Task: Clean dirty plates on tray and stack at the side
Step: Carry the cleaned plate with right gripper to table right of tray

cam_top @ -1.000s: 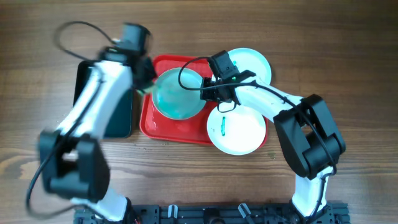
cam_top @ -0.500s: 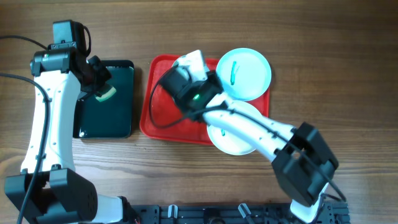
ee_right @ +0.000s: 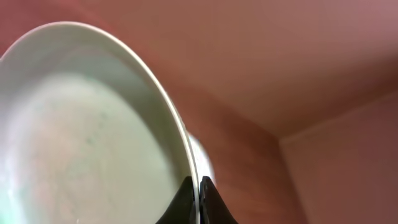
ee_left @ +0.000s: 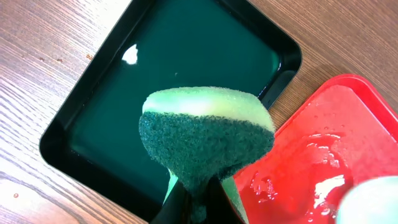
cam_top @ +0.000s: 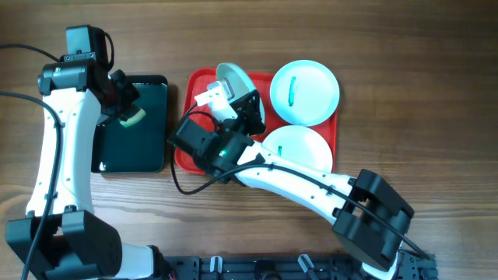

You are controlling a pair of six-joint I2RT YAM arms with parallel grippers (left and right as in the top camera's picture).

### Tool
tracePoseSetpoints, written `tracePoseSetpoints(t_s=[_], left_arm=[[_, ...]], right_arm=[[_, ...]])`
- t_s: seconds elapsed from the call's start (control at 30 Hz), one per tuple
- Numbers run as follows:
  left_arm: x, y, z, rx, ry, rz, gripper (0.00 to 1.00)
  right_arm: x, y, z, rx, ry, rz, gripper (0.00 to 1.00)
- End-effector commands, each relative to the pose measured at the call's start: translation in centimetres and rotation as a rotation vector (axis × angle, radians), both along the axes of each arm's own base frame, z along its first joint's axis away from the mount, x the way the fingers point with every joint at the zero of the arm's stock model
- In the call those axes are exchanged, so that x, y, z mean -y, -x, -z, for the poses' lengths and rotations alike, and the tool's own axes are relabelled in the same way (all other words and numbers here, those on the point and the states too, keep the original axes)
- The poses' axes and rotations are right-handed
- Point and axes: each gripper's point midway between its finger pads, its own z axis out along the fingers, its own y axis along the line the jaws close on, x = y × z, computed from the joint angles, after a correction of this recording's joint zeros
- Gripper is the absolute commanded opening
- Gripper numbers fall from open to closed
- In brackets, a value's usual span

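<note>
The red tray (cam_top: 184, 152) holds two plates. My right gripper (cam_top: 247, 106) is shut on the rim of one pale plate (cam_top: 232, 81) and holds it tilted on edge above the tray's left half. In the right wrist view that plate (ee_right: 93, 137) fills the left side, its rim between my fingers (ee_right: 199, 190). A plate with a green smear (cam_top: 305, 92) lies at the tray's back right. A white plate (cam_top: 299, 148) lies at the front right, partly under my right arm. My left gripper (cam_top: 127, 115) is shut on a green sponge (ee_left: 205, 137) above the dark tray (ee_left: 186, 50).
The dark green-black tray (cam_top: 148, 152) lies left of the red tray, holding liquid. Water drops lie on the red tray's wet corner (ee_left: 336, 143). Bare wooden table (cam_top: 420, 78) surrounds both trays. A black rail (cam_top: 272, 268) runs along the front edge.
My left arm swung from the red tray to the dark tray with the sponge, then stayed still. My right arm lifted the plate and tipped it on edge.
</note>
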Motion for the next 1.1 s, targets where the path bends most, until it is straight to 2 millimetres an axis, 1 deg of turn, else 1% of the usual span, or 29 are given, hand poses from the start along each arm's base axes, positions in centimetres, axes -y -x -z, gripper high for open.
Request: tracePoseSetpoints(t_s=[0.0, 0.03, 0.07, 0.1, 0.17, 0.2, 0.27, 0.33, 0.37, 0.4, 0.43, 0.47, 0.53, 0.57, 0.6, 0.67, 0.7, 0.73, 0.8, 0.87, 0.9, 0.93, 0.97, 1.07], left_arm=[[0.0, 0.2, 0.7, -0.024, 0.004, 0.013, 0.04], [0.0, 0.2, 0.7, -0.024, 0.004, 0.013, 0.04], [0.0, 0.2, 0.7, -0.024, 0.004, 0.013, 0.04], [0.0, 0.2, 0.7, -0.024, 0.004, 0.013, 0.04], [0.0, 0.2, 0.7, -0.024, 0.003, 0.014, 0.04], [0.0, 0.2, 0.7, -0.024, 0.003, 0.014, 0.04], [0.0, 0.2, 0.7, -0.023, 0.004, 0.014, 0.04], [0.0, 0.2, 0.7, -0.024, 0.004, 0.014, 0.04], [0.0, 0.2, 0.7, -0.024, 0.004, 0.014, 0.04], [0.0, 0.2, 0.7, -0.024, 0.003, 0.014, 0.04], [0.0, 0.2, 0.7, -0.024, 0.003, 0.016, 0.04], [0.0, 0.2, 0.7, -0.024, 0.002, 0.017, 0.04], [0.0, 0.2, 0.7, -0.024, 0.002, 0.017, 0.04], [0.0, 0.1, 0.7, -0.023, 0.002, 0.017, 0.04], [0.0, 0.1, 0.7, -0.023, 0.002, 0.017, 0.04], [0.0, 0.1, 0.7, -0.023, 0.001, 0.017, 0.04], [0.0, 0.1, 0.7, -0.023, 0.001, 0.017, 0.04], [0.0, 0.2, 0.7, -0.023, 0.002, 0.017, 0.04], [0.0, 0.2, 0.7, -0.024, 0.002, 0.017, 0.04], [0.0, 0.2, 0.7, -0.024, 0.002, 0.018, 0.04], [0.0, 0.2, 0.7, -0.024, 0.002, 0.017, 0.04], [0.0, 0.2, 0.7, -0.024, 0.002, 0.017, 0.04], [0.0, 0.2, 0.7, -0.024, 0.002, 0.017, 0.04], [0.0, 0.2, 0.7, -0.024, 0.002, 0.017, 0.04]], right_arm=[[-0.8, 0.0, -2.2, -0.101, -0.297, -0.076, 0.04], [-0.2, -0.1, -3.1, -0.159, -0.414, -0.093, 0.04], [0.4, -0.1, -3.4, -0.218, -0.499, -0.105, 0.04], [1.6, -0.3, -3.5, -0.335, -0.635, -0.126, 0.04], [3.8, -0.7, -3.2, -0.471, -0.780, -0.128, 0.04], [4.8, -0.9, -3.0, -0.516, -0.828, -0.118, 0.04], [7.4, -1.4, -2.4, -0.588, -0.918, -0.073, 0.04], [12.3, -2.5, -1.6, -0.624, -1.005, 0.042, 0.04], [15.0, -3.0, -1.1, -0.611, -1.026, 0.110, 0.04], [17.2, -3.3, -0.7, -0.596, -1.040, 0.164, 0.04], [20.9, -3.7, 0.1, -0.570, -1.062, 0.252, 0.04], [23.4, -3.8, 0.7, -0.556, -1.077, 0.305, 0.04], [28.8, -3.5, 2.1, -0.514, -1.092, 0.419, 0.04], [31.0, -3.2, 2.8, -0.493, -1.105, 0.470, 0.04], [33.7, -2.6, 3.9, -0.473, -1.113, 0.528, 0.04], [37.6, -1.1, 6.0, -0.450, -1.118, 0.611, 0.04], [38.6, -0.6, 6.6, -0.453, -1.105, 0.614, 0.04], [39.7, 0.2, 7.7, -0.447, -1.100, 0.650, 0.04], [40.3, 0.8, 9.5, -0.439, -1.107, 0.674, 0.04], [40.8, 1.8, 11.8, -0.427, -1.084, 0.726, 0.04], [41.5, 2.6, 13.0, -0.403, -1.060, 0.783, 0.04], [42.2, 2.9, 13.8, -0.375, -1.026, 0.803, 0.04], [42.3, 2.9, 14.1, -0.367, -1.013, 0.799, 0.04], [43.8, 3.5, 14.9, -0.312, -0.940, 0.845, 0.04]])
